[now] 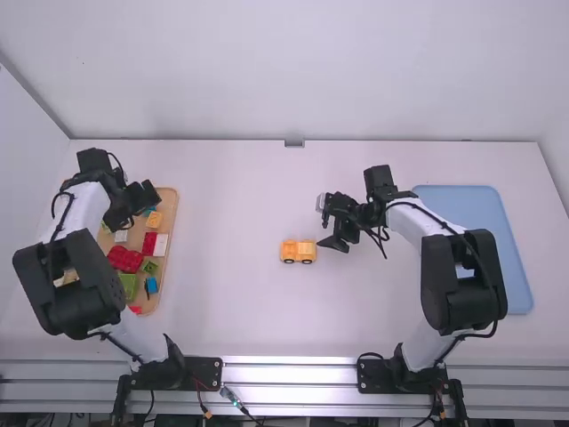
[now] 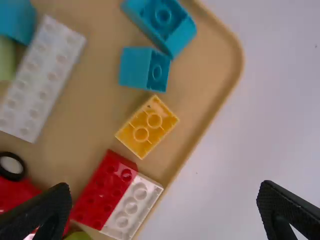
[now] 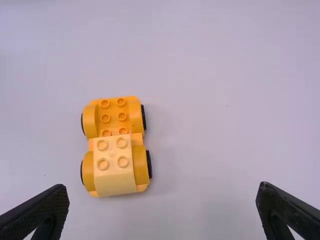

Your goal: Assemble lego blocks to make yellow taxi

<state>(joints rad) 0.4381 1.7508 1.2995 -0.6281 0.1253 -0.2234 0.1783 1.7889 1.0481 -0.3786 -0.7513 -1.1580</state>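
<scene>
Wheeled taxi base [image 3: 114, 114] sits center frame, sloped block [image 3: 115, 181] fitted; yellow brick [image 1: 155, 220], left, likely remains; left claw [image 2: 162, 200], right claw [image 3: 162, 200] gape open.

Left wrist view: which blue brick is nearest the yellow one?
The small blue brick: it alone sits between the yellow brick and the larger blue brick.

I saw a white forearm [image 1: 416, 221] behind my black right gripper [image 1: 325, 224] and a chunky charcoal elbow [image 1: 458, 295] farther back. Black cable [image 1: 53, 205] looped behind my left gripper [image 1: 144, 197] (rather untidily, I thought), whose dark fingers [image 2: 42, 215] tapered to rounded tips.
</scene>
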